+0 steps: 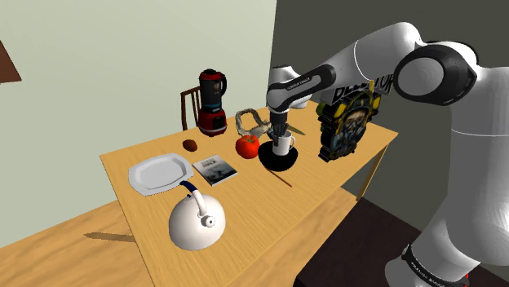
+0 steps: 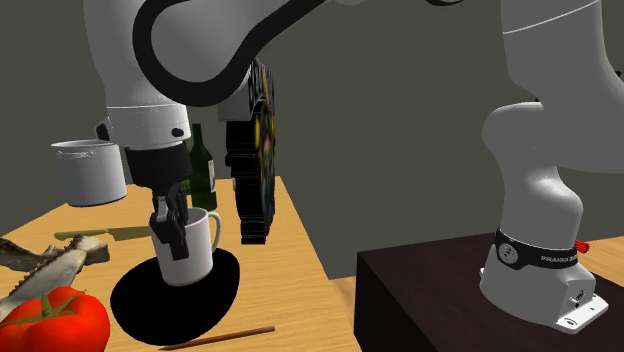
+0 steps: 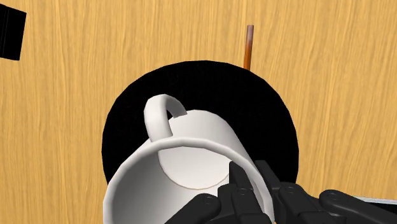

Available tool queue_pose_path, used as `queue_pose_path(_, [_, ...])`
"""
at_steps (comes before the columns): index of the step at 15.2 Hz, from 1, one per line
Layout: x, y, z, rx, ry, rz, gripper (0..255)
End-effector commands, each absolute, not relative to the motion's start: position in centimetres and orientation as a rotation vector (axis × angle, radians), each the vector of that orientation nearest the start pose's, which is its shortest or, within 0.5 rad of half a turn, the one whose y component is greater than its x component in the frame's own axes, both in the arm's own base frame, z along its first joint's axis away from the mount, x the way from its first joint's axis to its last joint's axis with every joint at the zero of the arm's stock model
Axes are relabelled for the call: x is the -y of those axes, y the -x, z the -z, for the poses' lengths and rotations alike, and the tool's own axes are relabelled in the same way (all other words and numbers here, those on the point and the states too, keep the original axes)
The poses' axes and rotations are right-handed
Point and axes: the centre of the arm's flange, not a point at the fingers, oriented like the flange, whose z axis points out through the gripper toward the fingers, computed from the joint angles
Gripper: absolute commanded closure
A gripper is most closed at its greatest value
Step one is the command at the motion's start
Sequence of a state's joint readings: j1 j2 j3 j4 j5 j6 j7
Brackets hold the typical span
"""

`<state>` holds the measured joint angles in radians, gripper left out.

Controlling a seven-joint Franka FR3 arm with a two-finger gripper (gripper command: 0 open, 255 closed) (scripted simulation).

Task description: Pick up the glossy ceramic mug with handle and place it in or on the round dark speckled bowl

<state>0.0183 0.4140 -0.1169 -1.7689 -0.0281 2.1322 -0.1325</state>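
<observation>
Grips the white mug [image 3: 191, 137] by its rim with the end effector [image 3: 257, 184], one finger inside, the other outside, handle turned away from the fingers. Holds it low over the round black bowl [image 3: 127, 127] on the wooden counter [image 3: 57, 140]; cannot tell whether touching. Leaves a thin brown stick [image 3: 249, 46] just beside the bowl, a tomato [image 2: 50, 320] near.

The bowl [image 1: 273, 161] is shared by all three views. In the shoulder view it is seen from high and well back; in the second exterior view, low, close and side-on; in the wrist view, from just above, looking down.
</observation>
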Motion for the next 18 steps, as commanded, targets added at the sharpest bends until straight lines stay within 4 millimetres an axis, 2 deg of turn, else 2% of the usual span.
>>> queue_pose_path(1, [5.9,-64.4,-32.7,0.093,3.204,-0.089,0])
queue_pose_path(6, [5.9,-64.4,-32.7,0.093,3.204,-0.089,0])
queue_pose_path(10, [5.6,-64.7,-37.6,0.093,3.204,-0.089,0])
queue_pose_path(18, [5.6,-64.7,-37.6,0.093,3.204,-0.089,0])
